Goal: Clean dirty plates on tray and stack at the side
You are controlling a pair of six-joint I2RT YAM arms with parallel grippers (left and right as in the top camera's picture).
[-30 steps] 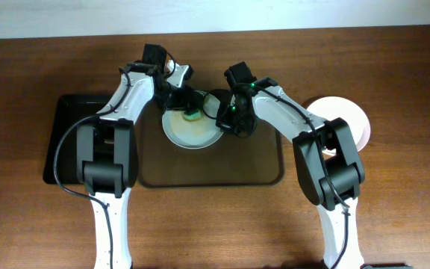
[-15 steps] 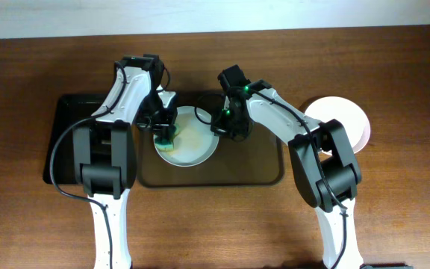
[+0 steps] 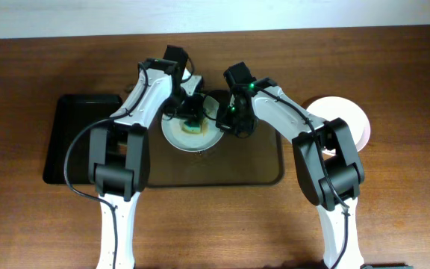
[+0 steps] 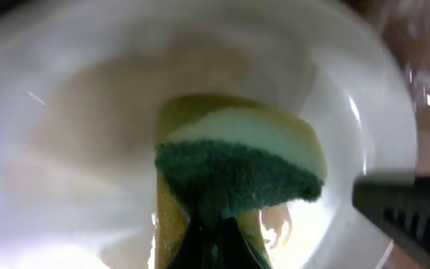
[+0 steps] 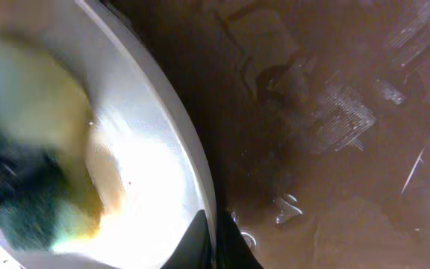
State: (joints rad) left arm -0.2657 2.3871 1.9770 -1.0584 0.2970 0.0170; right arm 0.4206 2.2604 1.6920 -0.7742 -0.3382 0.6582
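On the tray (image 3: pixel 260 168), a white plate (image 3: pixel 176 136) is pinched at its rim by the right gripper (image 3: pixel 228 121); a sponge (image 3: pixel 192 126) is clamped inside it by the left gripper (image 3: pixel 190 113).

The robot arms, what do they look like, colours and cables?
White tubular links joined by black joint housings on both the left arm and right arm. A black cable loops beside the left arm. Small green lights glow near the right arm's wrist.

- We see one round white plate (image 3: pixel 179 136) lying toward the back of the brown tray (image 3: pixel 222 168), faintly smeared brown.
- We see another white plate (image 3: pixel 347 113) on the table, right of the tray.
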